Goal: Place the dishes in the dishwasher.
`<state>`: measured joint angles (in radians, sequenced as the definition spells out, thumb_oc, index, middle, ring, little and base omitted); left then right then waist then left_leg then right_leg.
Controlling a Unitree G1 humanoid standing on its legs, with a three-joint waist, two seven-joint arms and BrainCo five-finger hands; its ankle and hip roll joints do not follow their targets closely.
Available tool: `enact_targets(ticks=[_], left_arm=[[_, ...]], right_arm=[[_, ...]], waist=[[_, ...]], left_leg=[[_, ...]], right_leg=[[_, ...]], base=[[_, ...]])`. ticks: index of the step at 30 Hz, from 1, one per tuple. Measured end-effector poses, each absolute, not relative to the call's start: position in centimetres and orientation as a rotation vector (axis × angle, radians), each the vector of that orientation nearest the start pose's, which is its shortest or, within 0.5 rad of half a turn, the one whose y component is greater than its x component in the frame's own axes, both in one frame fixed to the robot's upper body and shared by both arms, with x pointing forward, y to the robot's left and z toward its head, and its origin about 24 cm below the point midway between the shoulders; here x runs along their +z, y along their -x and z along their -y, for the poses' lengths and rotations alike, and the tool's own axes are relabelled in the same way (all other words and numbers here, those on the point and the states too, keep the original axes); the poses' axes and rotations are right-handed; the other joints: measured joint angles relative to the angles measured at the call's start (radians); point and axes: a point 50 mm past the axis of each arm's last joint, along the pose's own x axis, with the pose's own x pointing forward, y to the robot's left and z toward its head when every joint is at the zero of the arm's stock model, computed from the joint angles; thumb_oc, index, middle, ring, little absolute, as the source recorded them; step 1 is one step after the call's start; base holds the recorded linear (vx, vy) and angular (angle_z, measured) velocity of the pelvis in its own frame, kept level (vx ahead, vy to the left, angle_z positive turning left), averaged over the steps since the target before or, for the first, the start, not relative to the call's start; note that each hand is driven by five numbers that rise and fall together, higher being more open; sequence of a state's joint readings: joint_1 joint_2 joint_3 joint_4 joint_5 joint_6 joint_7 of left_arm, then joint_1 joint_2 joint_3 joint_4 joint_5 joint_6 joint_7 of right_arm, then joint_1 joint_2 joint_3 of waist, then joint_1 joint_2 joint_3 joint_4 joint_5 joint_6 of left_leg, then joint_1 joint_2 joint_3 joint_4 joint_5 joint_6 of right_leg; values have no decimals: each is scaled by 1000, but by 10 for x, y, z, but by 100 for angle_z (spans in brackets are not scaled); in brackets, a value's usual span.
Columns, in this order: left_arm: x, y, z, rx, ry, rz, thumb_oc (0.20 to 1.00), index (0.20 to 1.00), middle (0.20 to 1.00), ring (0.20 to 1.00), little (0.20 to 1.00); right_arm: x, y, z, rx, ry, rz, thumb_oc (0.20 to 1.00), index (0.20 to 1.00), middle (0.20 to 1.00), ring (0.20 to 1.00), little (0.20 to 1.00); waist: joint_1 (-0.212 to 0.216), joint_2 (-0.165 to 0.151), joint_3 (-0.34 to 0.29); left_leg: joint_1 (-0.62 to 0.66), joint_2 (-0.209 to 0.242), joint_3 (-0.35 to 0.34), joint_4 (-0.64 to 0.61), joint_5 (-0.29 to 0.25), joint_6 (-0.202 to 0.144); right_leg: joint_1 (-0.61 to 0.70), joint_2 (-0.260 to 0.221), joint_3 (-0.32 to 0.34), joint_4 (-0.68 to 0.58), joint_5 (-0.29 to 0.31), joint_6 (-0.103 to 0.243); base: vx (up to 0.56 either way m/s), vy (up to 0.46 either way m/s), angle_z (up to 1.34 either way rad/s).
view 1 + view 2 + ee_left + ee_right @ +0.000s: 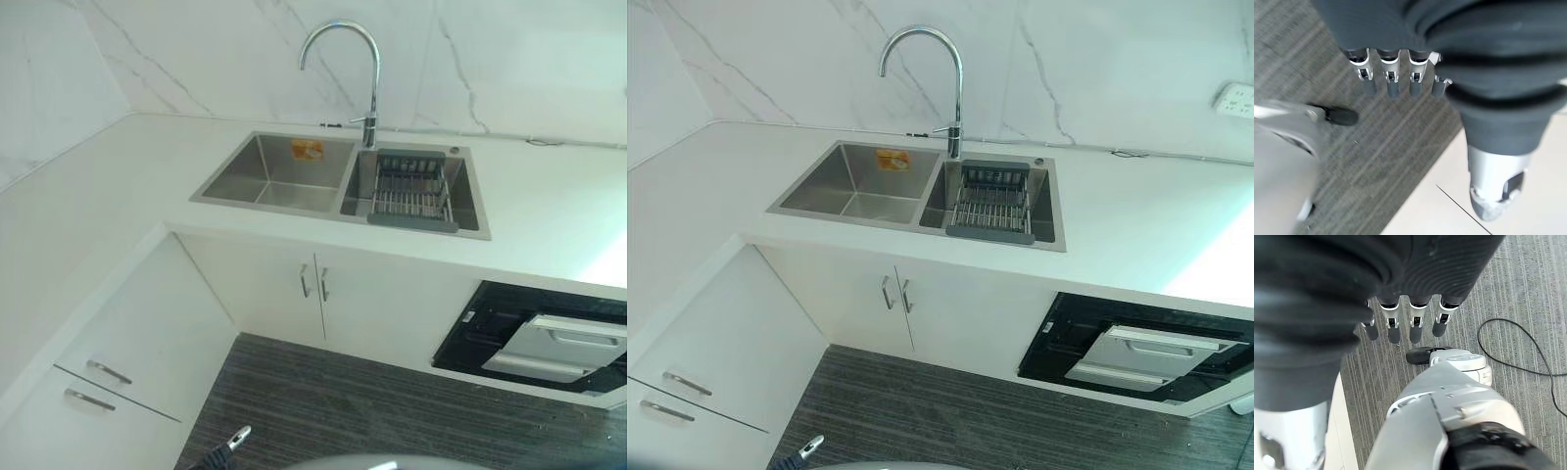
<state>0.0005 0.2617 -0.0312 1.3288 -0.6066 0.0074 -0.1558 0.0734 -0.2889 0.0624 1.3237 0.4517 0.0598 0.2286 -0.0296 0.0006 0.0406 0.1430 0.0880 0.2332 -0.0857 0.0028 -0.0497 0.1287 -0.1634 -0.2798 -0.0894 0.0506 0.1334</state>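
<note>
**A:** Hands first: left hand (1396, 78) and right hand (1405, 323) both hang over the grey striped floor (372, 411), fingers straight, side by side, holding nothing.

**B:** And further out?

**A:** Dishwasher (549, 343) sits open under the white counter (549, 215). Behind it, the double sink (284, 171) has a wire rack (411, 191) in its right basin. Can't make out any dishes.
</note>
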Motion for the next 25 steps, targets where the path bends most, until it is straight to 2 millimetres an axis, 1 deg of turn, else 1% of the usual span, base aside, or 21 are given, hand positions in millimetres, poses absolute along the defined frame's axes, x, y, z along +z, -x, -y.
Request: enact_targets(ticks=[2,3,6,9,20,25], left_arm=[[-163,-71,-246,388,373,-1185,1000,1000,1000,1000,1000],[-163,-71,-246,386,374,-1183,1000,1000,1000,1000,1000],[-164,-59,-246,397,374,-1209,1000,1000,1000,1000,1000],[-165,-55,-246,398,371,-1220,1000,1000,1000,1000,1000],[-165,-55,-246,410,360,-1223,1000,1000,1000,1000,1000],[-165,-54,-246,409,357,-1225,1000,1000,1000,1000,1000]], right_arm=[[-164,-36,253,-266,-258,-1346,1000,1000,1000,1000,1000],[-164,-40,255,-264,-254,-1337,1000,1000,1000,1000,1000],[-163,-47,257,-262,-248,-1325,1000,1000,1000,1000,1000],[-163,-49,256,-261,-249,-1331,1000,1000,1000,1000,1000],[-163,-49,255,-262,-243,-1335,1000,1000,1000,1000,1000],[-163,-49,256,-268,-238,-1337,1000,1000,1000,1000,1000]], waist=[[0,0,0],[1,-1,-1],[9,-4,0],[12,-10,-2],[12,-5,-8],[12,5,-14]], left_leg=[[0,1,1,0,0,0],[0,2,3,0,-1,-1],[-2,6,19,0,-1,-1],[-2,8,19,0,0,-2],[-1,14,17,0,2,-5],[-1,15,17,0,3,-6]], right_leg=[[0,2,4,0,0,0],[-1,3,7,0,0,-1],[-14,4,24,0,3,-3],[-13,6,24,0,4,-5],[-11,12,22,0,5,-7],[-11,12,22,0,5,-8]], base=[[-9,-2,-2],[-30,-7,-9],[-37,-10,-15],[0,0,0],[0,0,0],[0,0,0]])
